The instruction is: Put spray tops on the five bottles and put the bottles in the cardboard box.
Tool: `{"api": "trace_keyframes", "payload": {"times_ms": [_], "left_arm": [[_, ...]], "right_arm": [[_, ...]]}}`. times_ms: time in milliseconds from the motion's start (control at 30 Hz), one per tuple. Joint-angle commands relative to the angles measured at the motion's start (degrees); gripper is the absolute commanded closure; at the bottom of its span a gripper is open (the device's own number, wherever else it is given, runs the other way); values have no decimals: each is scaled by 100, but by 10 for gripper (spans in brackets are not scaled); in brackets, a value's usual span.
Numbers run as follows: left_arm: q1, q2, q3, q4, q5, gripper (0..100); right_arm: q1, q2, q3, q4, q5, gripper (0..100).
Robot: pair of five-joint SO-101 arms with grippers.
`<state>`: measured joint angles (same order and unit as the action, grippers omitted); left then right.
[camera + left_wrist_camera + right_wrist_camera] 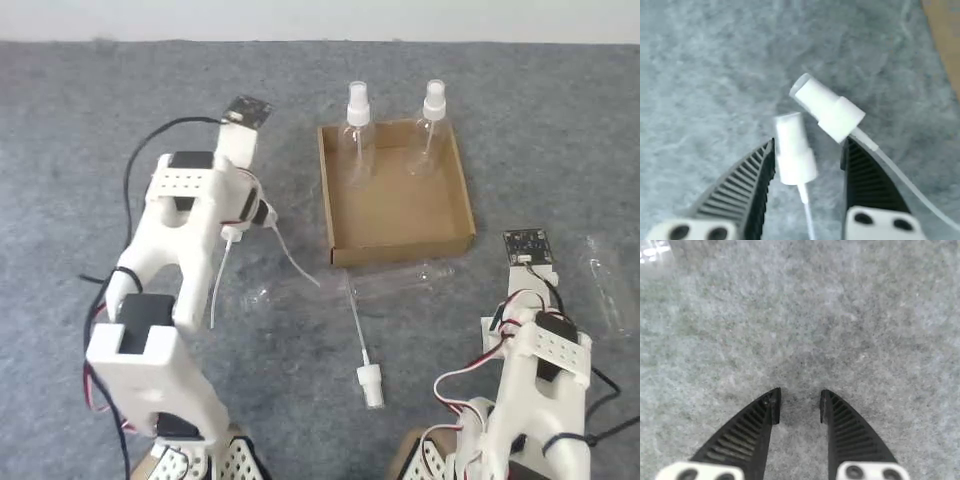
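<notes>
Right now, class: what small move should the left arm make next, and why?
Probably shut the left gripper on the nearer spray top: it lies between the open fingers, while a capless bottle waits on the carpet.

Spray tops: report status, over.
Left tool open around two spray tops. Right tool open over carpet. Two capped bottles in box. Nothing blocks the box.

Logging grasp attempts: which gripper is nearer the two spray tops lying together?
Left. The left gripper has one of the two spray tops between its open jaws; the right gripper is over bare carpet, apart from them.
</notes>
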<state>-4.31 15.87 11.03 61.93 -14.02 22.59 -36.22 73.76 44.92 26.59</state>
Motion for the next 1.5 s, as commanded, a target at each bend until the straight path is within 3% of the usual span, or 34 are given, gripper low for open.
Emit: {"api": "trace_keyframes", "payload": {"times_ms": [0,100,400,633,800,1067,1367,1467], "left_arm": [[-246,-88,-523,-53,-35,805],[-466,-97,-901,105,-35,805],[-703,-932,-1666,1635,18,805],[-624,-3095,-13,1662,237,805],[-800,-4501,1807,1169,246,802],[-888,-6224,4400,229,211,801],[-897,-6840,5560,-316,202,800],[-897,-6840,5622,-387,202,800]], "right_arm": [[13,13,-35,-119,-70,881],[13,13,-35,-119,-70,881],[13,13,-35,-110,-70,881],[-22,-31,-26,-92,-26,881],[-136,-48,-105,-75,123,880],[-1560,-48,-1459,1745,185,880],[-3793,-48,-2479,3125,141,880],[-4760,-48,-2488,3213,-387,861]]}}
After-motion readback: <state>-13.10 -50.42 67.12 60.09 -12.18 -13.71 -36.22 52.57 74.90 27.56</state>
